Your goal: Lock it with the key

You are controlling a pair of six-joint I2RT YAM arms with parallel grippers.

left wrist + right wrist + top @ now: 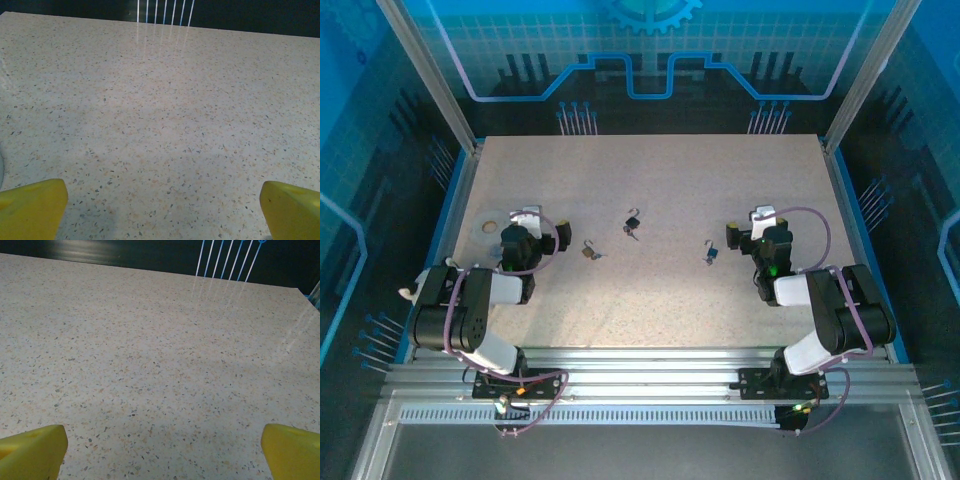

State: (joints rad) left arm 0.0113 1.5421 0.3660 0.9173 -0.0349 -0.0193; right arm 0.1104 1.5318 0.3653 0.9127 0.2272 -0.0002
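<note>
Your left claw [161, 212] is spread wide with nothing in it, bare desk [160, 110] between the fingers. Right claw [162, 450], same story. Dark padlock [633, 224] sits mid-desk, brass padlock [592, 251] just left of it, blue padlock [710, 251] farther off to its right. Both claws stand well outside that dark padlock, one each side.

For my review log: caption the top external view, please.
Left padlock, middle padlock and right padlock lie untouched on the table between the left arm and right arm.
</note>
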